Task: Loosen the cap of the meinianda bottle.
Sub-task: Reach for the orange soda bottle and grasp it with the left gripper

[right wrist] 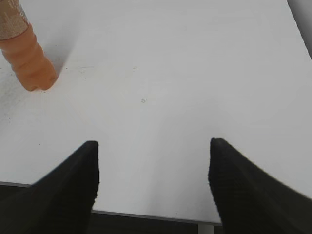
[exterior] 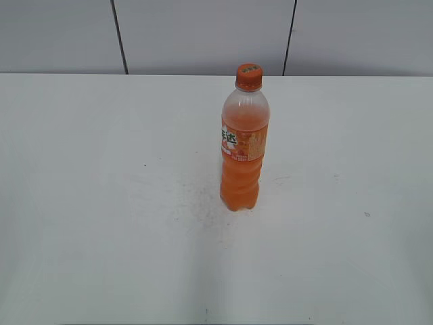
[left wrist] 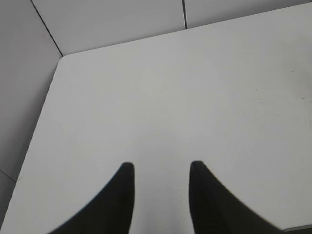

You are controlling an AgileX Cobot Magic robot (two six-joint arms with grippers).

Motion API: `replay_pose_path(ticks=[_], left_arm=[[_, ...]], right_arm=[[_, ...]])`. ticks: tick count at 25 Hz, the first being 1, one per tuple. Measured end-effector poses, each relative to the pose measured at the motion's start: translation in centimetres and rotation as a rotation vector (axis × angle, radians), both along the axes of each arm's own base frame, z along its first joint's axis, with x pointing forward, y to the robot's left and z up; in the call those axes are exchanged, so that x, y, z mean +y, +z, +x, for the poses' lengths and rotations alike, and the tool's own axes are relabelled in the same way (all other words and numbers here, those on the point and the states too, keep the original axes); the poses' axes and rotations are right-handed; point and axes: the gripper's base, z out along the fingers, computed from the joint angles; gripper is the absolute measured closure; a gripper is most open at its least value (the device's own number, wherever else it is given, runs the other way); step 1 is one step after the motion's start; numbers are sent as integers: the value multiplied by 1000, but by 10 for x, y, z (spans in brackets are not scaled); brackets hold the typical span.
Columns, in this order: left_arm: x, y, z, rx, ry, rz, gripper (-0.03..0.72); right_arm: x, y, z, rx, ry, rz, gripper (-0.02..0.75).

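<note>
While both grippers gape empty, the meinianda bottle (exterior: 244,154) stands capped, label unreadable.

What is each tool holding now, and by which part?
Nothing is held. The left tool and the right tool are both open over the table; the meinianda bottle stands alone, cap on.

Partial dark characters on bottle label (exterior: 242,143), illegible

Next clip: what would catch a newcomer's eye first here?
The meinianda bottle of orange liquid stands upright, alone near the middle of the white table, its orange cap on. Both claws are open over bare table: the left claw away from it, the right claw with the bottle's base off to its upper left.
</note>
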Motion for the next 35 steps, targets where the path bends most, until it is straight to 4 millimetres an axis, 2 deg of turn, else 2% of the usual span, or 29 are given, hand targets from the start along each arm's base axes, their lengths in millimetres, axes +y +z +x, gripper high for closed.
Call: replay_pose_path(ticks=[27,29,33,35], left_arm=[[0,0,0,-3,0,1,442],[0,0,2,5,0,1,407],[0,1,14,62,0,0,235],[0,4,22,82,0,0,202]], right_arm=[[0,0,0,0,0,0,213],[0,0,0,0,0,0,213],[0,0,0,0,0,0,213],[0,0,0,0,0,0,213]])
